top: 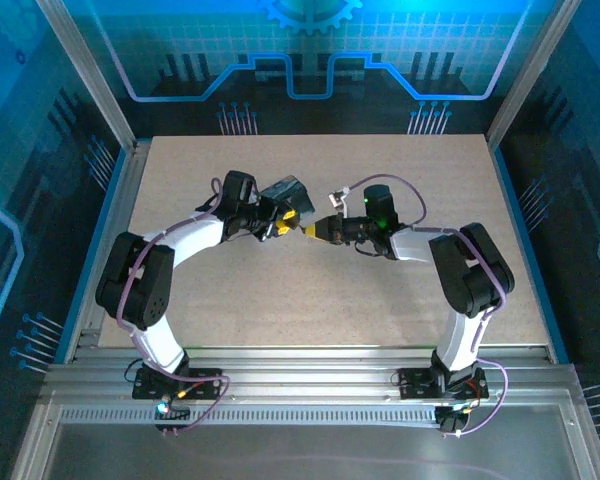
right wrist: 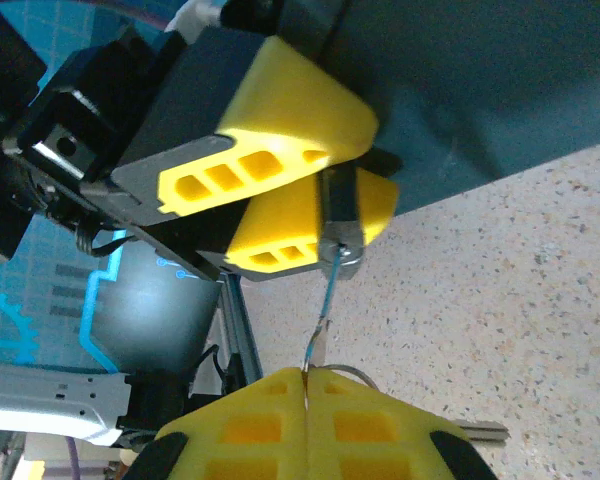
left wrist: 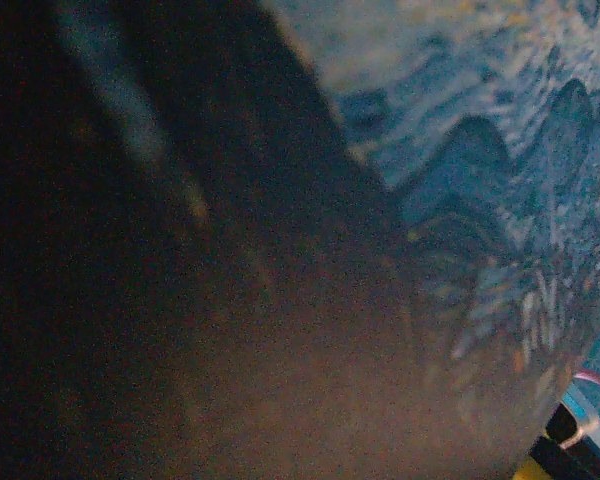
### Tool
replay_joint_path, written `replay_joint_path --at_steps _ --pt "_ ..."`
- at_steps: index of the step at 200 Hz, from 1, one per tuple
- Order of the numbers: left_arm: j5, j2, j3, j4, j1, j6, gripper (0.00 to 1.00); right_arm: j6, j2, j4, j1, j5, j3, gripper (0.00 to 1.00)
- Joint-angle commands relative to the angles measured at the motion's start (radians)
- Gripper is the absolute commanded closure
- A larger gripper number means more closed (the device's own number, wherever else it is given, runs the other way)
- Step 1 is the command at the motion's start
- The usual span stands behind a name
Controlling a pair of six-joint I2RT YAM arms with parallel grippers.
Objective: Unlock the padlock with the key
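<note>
Padlock (right wrist: 341, 208) pinched in the left tool (right wrist: 365, 165), over the worktop's middle, tight against the patterned box (right wrist: 480, 80). Right tool (right wrist: 308, 378) clenched on the key (right wrist: 318, 335), thin tip meeting the padlock's lower end. Fully seated or not: impossible to tell. Likely left: turning the key, freeing the shackle. Tools nose to nose, little slack between; bare worktop (top: 380, 300) all around, edges well apart.
</note>
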Motion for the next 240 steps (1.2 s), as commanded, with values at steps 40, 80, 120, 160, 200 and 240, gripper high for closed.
replay_joint_path --at_steps 40,80,120,160,200,240 --pt "0.031 -0.033 -0.008 -0.023 0.001 -0.004 1.0 -0.024 0.006 0.009 0.023 0.003 0.021 1.0" --pt "0.027 -0.039 -0.009 -0.035 0.001 0.004 1.0 0.007 0.015 0.041 0.004 0.004 0.004 1.0" --pt "0.038 -0.03 -0.01 -0.012 0.002 0.004 1.0 0.002 0.024 0.038 0.003 0.001 0.008 1.0" --pt "0.046 -0.04 0.025 -0.088 0.003 0.085 1.0 -0.01 0.051 0.026 -0.003 -0.007 0.028 1.0" --pt "0.062 -0.032 0.021 -0.086 0.003 0.095 1.0 -0.008 0.053 0.034 -0.008 -0.01 0.031 1.0" --pt "0.059 -0.024 0.026 -0.085 0.004 0.085 1.0 -0.011 0.053 0.037 -0.003 -0.007 0.034 1.0"
